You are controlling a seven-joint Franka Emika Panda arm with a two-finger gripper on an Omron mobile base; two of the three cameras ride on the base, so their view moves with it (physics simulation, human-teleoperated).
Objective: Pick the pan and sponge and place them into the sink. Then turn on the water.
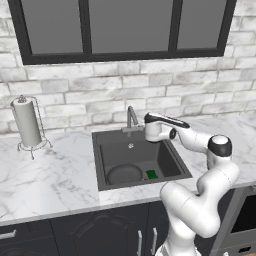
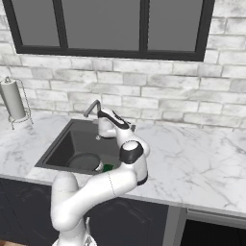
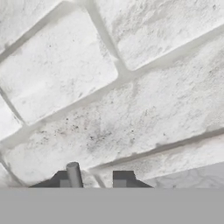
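**Pan and sponge in the sink, my tool at the faucet**

My arm hides part of the sink (image 1: 102,165) in the right base view. On the marble surface (image 1: 45,180), the basin holds the pan (image 1: 124,174) at its 6 o'clock, handle hard to make out, and the sponge (image 1: 151,174) just beside it at the pan's 3 o'clock. My tool (image 3: 92,180) faces the brick wall (image 3: 131,109), fingers slightly apart, the faucet (image 1: 131,118) lever's tip beside one finger; contact unclear.
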